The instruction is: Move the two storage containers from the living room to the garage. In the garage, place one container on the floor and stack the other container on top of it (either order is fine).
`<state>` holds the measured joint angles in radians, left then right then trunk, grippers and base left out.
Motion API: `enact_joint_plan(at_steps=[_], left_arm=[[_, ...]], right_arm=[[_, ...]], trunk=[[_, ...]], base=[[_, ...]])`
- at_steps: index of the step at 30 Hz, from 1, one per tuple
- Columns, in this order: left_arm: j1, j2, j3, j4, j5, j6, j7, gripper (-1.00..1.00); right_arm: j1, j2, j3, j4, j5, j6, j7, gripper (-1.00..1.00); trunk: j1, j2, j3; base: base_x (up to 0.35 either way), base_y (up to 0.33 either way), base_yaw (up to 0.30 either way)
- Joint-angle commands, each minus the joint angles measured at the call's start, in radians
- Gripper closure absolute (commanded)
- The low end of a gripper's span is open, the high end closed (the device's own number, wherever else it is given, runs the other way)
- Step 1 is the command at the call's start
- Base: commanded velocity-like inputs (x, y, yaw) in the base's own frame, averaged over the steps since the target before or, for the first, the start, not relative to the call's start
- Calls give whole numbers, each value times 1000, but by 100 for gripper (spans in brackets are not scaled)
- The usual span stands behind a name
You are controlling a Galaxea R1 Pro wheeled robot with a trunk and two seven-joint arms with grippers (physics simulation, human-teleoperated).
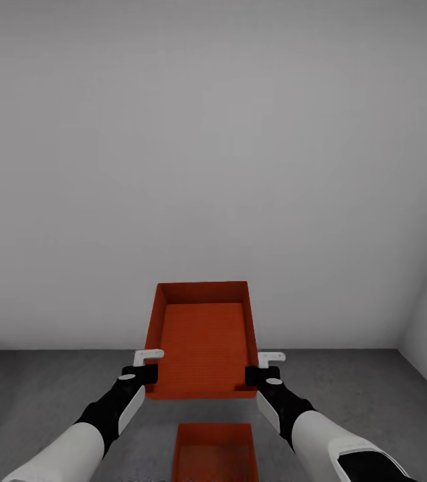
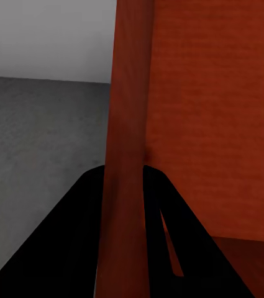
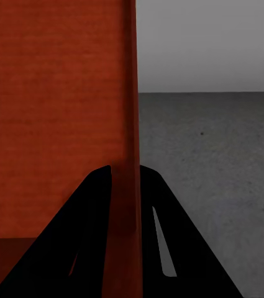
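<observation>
orange-red open bin (image 1: 203, 338), smooth walls, no lid, held in the air tilted toward the wall. left gripper (image 1: 145, 367) and right gripper (image 1: 262, 368) each clamped on a side wall. second bin (image 1: 215, 452) on grey floor (image 1: 39, 388) below.

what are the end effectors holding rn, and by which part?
Both hold one container: left end effector on its left wall, right end effector on its right wall.

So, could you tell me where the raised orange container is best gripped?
Grip the raised container by its two long side walls near the end closest to the robot, one gripper from each side. It has no lid or handles, so the thin upright walls fit between the fingers, as the left gripper and right gripper hold it.
</observation>
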<state>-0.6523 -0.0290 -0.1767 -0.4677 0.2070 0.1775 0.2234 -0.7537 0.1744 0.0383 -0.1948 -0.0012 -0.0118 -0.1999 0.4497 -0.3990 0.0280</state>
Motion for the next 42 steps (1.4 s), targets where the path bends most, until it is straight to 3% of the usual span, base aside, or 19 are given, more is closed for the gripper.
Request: enact_joint_plan(at_steps=[1, 42], left_arm=[[0, 3, 74, 0, 5, 7, 105, 100], [0, 3, 74, 0, 5, 7, 105, 100]], right_arm=[[-1, -58, -43, -3, 15, -66, -27, 100], [-1, -58, -43, -3, 13, -63, -31, 100]], trunk=[[0, -1, -2], [0, -1, -68]], base=[[0, 0, 0], [0, 0, 0]])
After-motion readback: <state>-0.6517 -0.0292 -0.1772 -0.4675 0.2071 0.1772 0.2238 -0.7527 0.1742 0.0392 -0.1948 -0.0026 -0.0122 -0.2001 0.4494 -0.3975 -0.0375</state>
